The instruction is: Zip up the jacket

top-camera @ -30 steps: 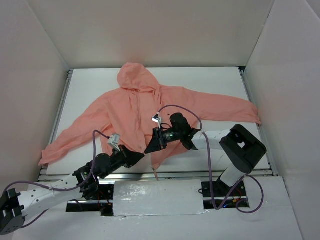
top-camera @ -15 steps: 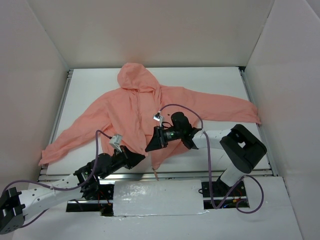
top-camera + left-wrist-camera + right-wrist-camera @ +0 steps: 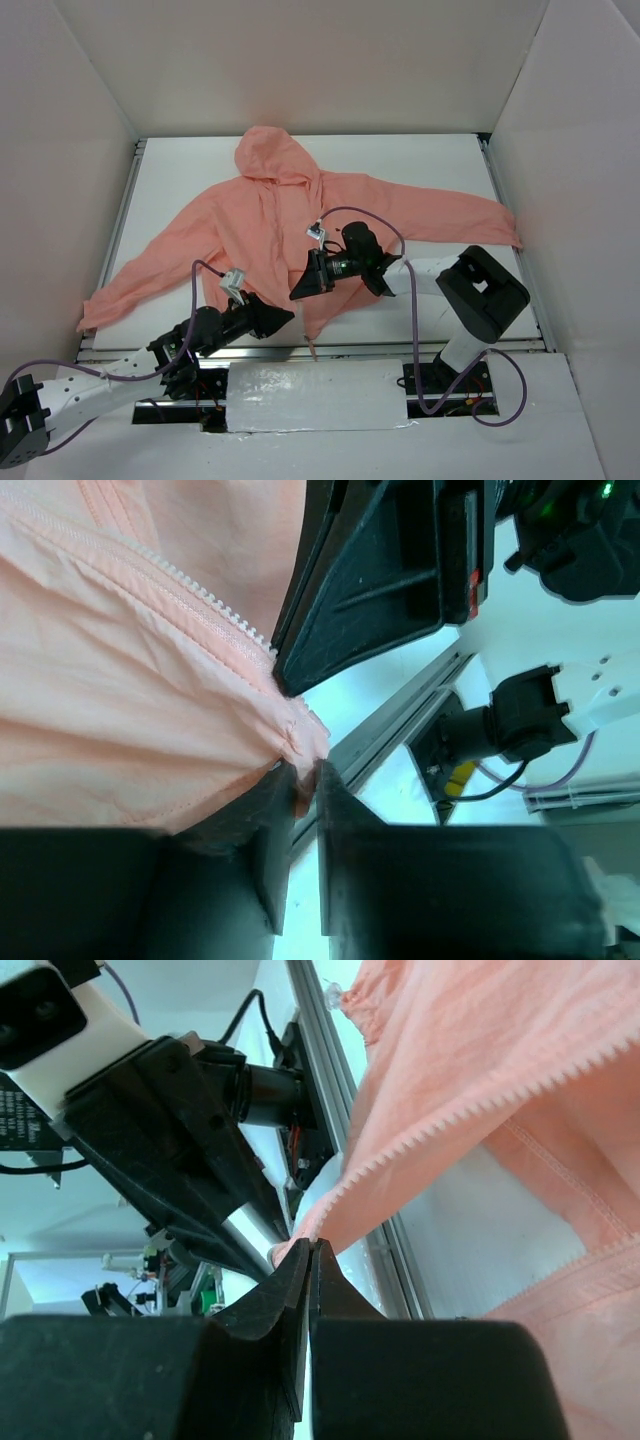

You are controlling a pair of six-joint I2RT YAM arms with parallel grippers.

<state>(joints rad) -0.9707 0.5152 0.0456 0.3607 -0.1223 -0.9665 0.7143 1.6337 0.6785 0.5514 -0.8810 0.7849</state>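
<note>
The jacket (image 3: 262,225) lies spread on the tabletop (image 3: 420,165), hem at the near edge; left gripper (image 3: 303,772) is opening at one zipper edge's bottom end and right gripper clamps the other's, presumably to bring both halves together for engagement.

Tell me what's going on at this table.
Two robot arms are working on a salmon-pink jacket spread flat on the white table. Both pincers meet at the bottom of its front opening, by the near edge. The right pincer is shut on the toothed zipper edge at its lower end. The left pincer has the hem corner of the other side loosely between its opening fingers. The zipper teeth lie separate, so the jacket is not yet zipped.
</note>
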